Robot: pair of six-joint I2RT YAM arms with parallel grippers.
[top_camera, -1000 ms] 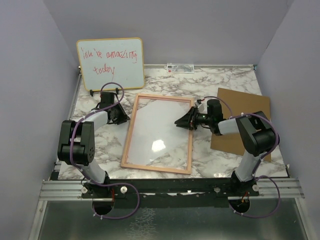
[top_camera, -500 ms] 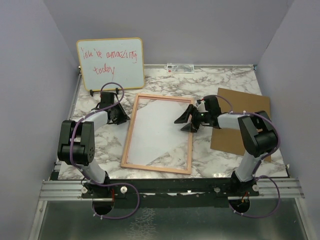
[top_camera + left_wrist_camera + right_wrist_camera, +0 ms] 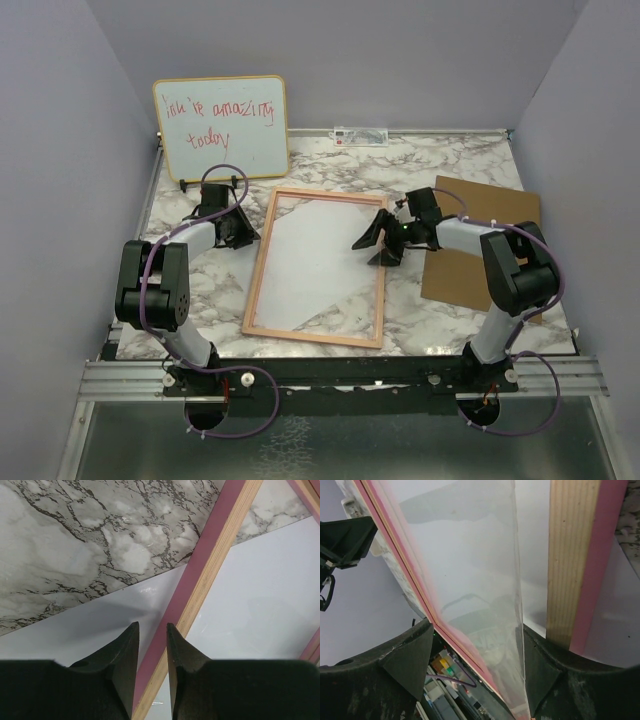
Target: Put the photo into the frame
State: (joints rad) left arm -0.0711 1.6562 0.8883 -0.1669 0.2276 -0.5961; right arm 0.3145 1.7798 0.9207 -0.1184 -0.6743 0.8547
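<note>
Risk of creasing: photo point(image 3: 320, 240) lies white side up under frame point(image 3: 312, 337), between left gripper point(image 3: 151, 626), jaws narrow over one rail, grip unclear, and right gripper point(image 3: 476, 629), jaws wide, where any tug could buckle paper.

This is a robot laboratory, more exactly a small test booth. Plain grey walls point(image 3: 60, 150) close it on three sides. Two machine arms, the left arm point(image 3: 165, 285) and the right arm point(image 3: 510, 280), are bolted to a metal rail point(image 3: 340, 378) at the near edge of a marble-patterned counter point(image 3: 440, 165). Purple cables point(image 3: 235, 405) loop below them. The arms end in the black left pincer point(image 3: 248, 232) and right pincer point(image 3: 365, 253). A whiteboard point(image 3: 220, 125) with red handwriting stands at the back.
</note>
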